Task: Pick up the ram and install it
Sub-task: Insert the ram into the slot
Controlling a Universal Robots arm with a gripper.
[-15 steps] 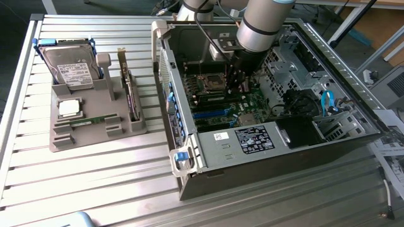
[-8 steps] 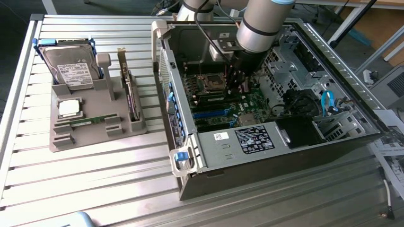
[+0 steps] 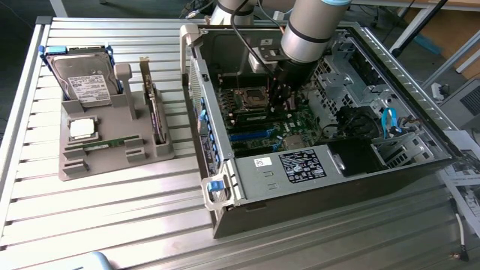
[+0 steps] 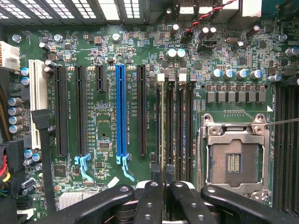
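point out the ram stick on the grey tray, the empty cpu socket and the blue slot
ram stick (image 3: 105, 144): exterior view, middle of its green board
empty cpu socket (image 4: 233, 162): wrist view, centre pin field
blue slot (image 4: 121, 109): wrist view, middle of its length

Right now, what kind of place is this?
Probably a workshop bench for building computers: an open computer case on a metal table, a grey tray of parts with a hard drive, and a robot arm reaching in over the motherboard.
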